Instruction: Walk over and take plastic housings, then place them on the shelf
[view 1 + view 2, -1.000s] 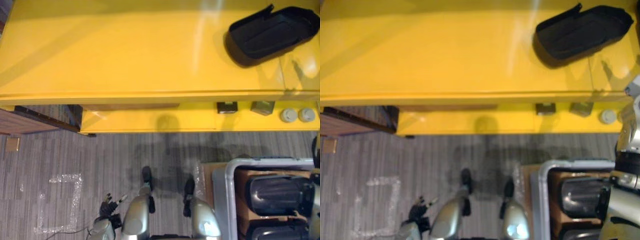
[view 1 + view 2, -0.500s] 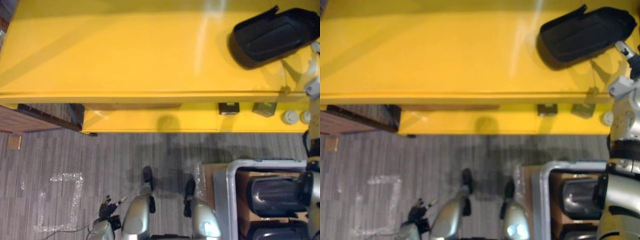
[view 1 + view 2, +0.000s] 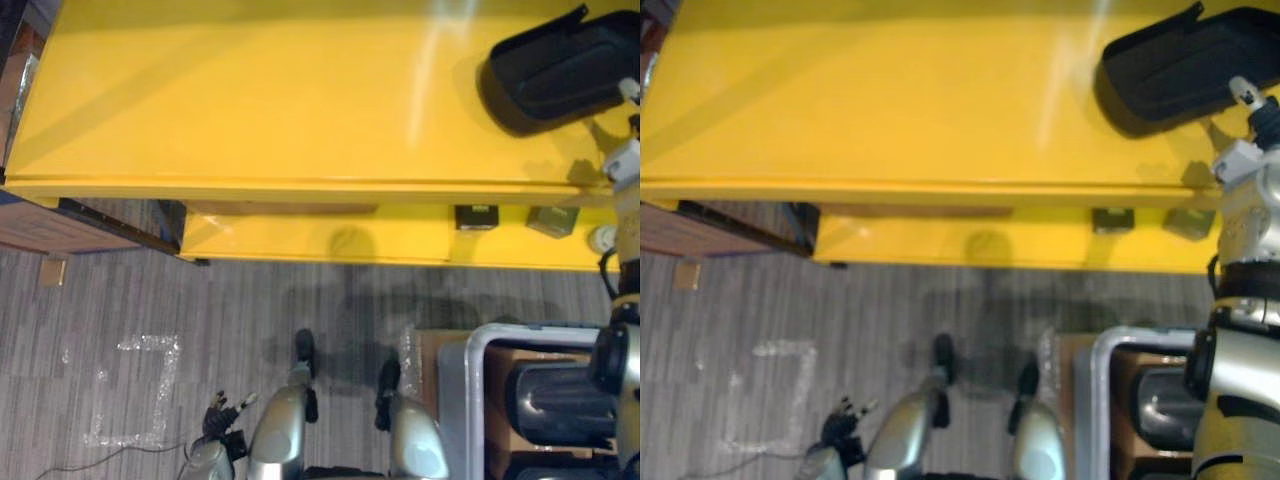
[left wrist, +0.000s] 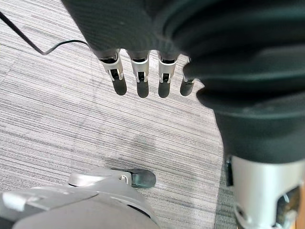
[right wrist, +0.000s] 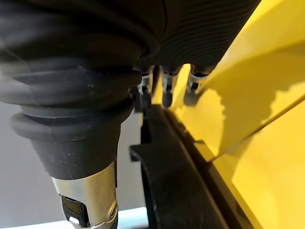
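A long yellow shelf point(image 3: 250, 100) stands over the grey carpet floor point(image 3: 200, 300). At the lower right, a grey bin point(image 3: 470, 380) holds two visible dark housings point(image 3: 550, 400). One black plastic housing point(image 3: 560, 65) lies on the shelf's right end. The right hand point(image 3: 1252, 118) is just beside it, fingers point(image 5: 167, 93) straight. The left hand point(image 3: 222, 415) hangs over the floor, fingers point(image 4: 138, 78) straight and apart. Two small boxes point(image 3: 477, 216) sit on the lower shelf point(image 3: 330, 240).

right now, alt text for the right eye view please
A black plastic housing lies on the yellow shelf at upper right, the right hand raised beside it. Below, a grey bin holds more dark housings.

Housing point(image 3: 565, 65) on shelf point(image 3: 250, 100) far R; bin point(image 3: 474, 400) w/ housings point(image 3: 560, 405) on floor point(image 3: 200, 300), R
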Controlling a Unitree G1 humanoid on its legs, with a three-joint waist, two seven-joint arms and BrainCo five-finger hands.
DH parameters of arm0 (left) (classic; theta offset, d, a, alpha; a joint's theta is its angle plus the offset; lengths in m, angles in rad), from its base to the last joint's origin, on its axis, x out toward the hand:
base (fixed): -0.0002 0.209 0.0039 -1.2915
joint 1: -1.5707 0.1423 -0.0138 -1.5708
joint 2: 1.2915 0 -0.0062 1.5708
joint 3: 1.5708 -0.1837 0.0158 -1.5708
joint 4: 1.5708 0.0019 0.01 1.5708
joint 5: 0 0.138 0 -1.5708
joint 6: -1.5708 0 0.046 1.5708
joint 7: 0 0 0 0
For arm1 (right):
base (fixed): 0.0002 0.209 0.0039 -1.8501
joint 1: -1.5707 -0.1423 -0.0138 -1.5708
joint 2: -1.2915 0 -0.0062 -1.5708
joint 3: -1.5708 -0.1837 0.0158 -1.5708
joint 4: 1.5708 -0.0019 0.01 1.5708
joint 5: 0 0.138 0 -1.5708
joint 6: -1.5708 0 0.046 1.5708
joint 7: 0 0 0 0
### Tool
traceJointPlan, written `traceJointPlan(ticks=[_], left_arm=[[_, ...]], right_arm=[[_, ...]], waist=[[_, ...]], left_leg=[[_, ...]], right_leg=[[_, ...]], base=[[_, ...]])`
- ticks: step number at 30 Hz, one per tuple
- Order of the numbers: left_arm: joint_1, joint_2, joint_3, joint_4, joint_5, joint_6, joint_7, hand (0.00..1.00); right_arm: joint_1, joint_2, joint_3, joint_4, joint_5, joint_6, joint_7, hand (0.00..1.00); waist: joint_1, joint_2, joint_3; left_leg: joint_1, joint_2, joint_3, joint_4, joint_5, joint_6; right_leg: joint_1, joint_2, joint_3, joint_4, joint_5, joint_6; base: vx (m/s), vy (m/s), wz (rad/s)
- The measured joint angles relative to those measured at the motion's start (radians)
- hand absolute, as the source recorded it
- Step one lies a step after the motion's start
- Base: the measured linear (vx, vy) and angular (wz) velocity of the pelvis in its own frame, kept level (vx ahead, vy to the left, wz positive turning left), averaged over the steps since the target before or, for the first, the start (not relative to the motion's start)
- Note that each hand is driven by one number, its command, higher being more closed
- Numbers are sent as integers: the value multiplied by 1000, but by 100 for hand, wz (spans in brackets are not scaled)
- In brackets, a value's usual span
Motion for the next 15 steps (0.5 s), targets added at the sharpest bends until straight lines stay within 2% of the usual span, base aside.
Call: traceJointPlan(ticks=[6, 10, 15], left_arm=[[-1, -4, -8, 0, -32, 0, -1, 0], [-8, -13, -9, 0, -34, 0, -8, 0], [-7, -14, -12, -1, -34, 0, -27, 0]], right_arm=[[-77, -6, 22, 52, 0, 3, -108, 0], [-149, -9, 30, 67, -2, 2, -177, 0], [-234, -11, 135, 86, -31, 3, -164, 0]], waist=[[13, 5, 3], [19, 23, 11], [30, 35, 13]], left_leg=[[-6, -6, -7, 7, 0, 0], [-27, -9, -25, 18, 1, -2], [-41, -13, -30, 20, 4, -6]], right_leg=[[-18, -13, -7, 44, -27, 0], [-40, -21, -21, 81, -46, -3], [-76, -35, -25, 131, -78, -8]], base=[[20, -14, 5], [4, -24, 12], [3, -36, 5]])
